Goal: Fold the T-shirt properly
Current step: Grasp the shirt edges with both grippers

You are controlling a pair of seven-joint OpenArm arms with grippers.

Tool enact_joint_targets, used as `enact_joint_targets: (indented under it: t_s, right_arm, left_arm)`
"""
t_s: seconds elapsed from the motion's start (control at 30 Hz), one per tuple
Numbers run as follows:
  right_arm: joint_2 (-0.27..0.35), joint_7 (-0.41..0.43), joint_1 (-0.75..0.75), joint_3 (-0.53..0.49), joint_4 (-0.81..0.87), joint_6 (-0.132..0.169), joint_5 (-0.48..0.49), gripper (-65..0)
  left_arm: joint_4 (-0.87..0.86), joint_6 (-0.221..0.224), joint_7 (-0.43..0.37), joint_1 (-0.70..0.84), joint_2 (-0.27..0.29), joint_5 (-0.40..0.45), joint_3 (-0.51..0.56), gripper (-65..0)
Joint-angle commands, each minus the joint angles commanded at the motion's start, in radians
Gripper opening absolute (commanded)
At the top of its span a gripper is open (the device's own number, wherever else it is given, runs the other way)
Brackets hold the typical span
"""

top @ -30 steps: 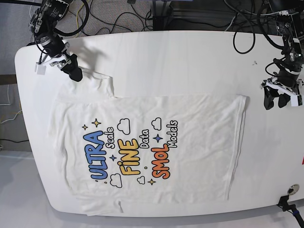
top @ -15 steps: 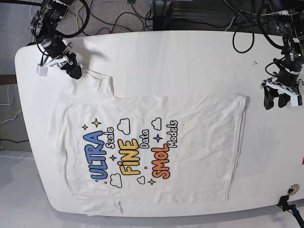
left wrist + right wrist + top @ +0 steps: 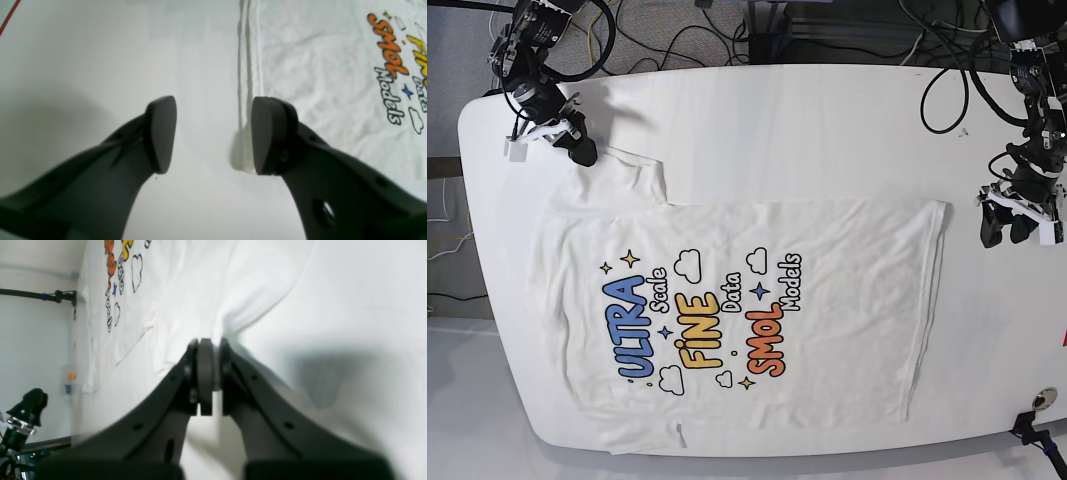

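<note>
The white T-shirt (image 3: 827, 300) lies flat on the table with its "ULTRA FINE SMOL" print facing up. My right gripper (image 3: 584, 152) is at the shirt's upper-left sleeve. In the right wrist view this gripper (image 3: 208, 350) is shut, and a ridge of T-shirt (image 3: 200, 290) cloth is drawn up into its tips. My left gripper (image 3: 1004, 232) hovers over bare table just right of the hem corner. In the left wrist view it (image 3: 213, 133) stands open with nothing between its fingers, and the T-shirt (image 3: 317, 66) hem edge runs beside the right finger.
The white table (image 3: 827, 120) has rounded corners, and its edges run close to the shirt at the left and bottom. Cables (image 3: 677, 40) lie behind the far edge. A small black fitting (image 3: 1037, 405) sits at the bottom right corner.
My right gripper has barely moved at the sleeve. My left gripper has moved a little down, still open.
</note>
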Motion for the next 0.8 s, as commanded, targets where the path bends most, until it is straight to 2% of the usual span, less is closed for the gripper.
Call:
enact_joint_targets:
  t_s: [0.13, 0.4, 0.67, 0.8]
  right_arm:
    - [0.0, -0.006, 0.0, 0.0, 0.0, 0.0, 0.0, -65.0]
    - [0.0, -0.006, 0.0, 0.0, 0.0, 0.0, 0.0, -65.0]
    - [0.0, -0.006, 0.0, 0.0, 0.0, 0.0, -0.002, -65.0]
    - [0.0, -0.006, 0.0, 0.0, 0.0, 0.0, -0.002, -65.0]
  left_arm:
    - [0.0, 0.0, 0.064, -0.002, 0.0, -0.072, 0.002, -31.1]
    - [-0.087, 0.0, 0.098, 0.002, 0.015, -0.169, 0.051, -31.1]
    - [-0.147, 0.0, 0.094, 0.0, 0.018, -0.172, 0.117, -31.1]
    - [-0.149, 0.0, 0.094, 0.0, 0.055, -0.164, 0.13, -31.1]
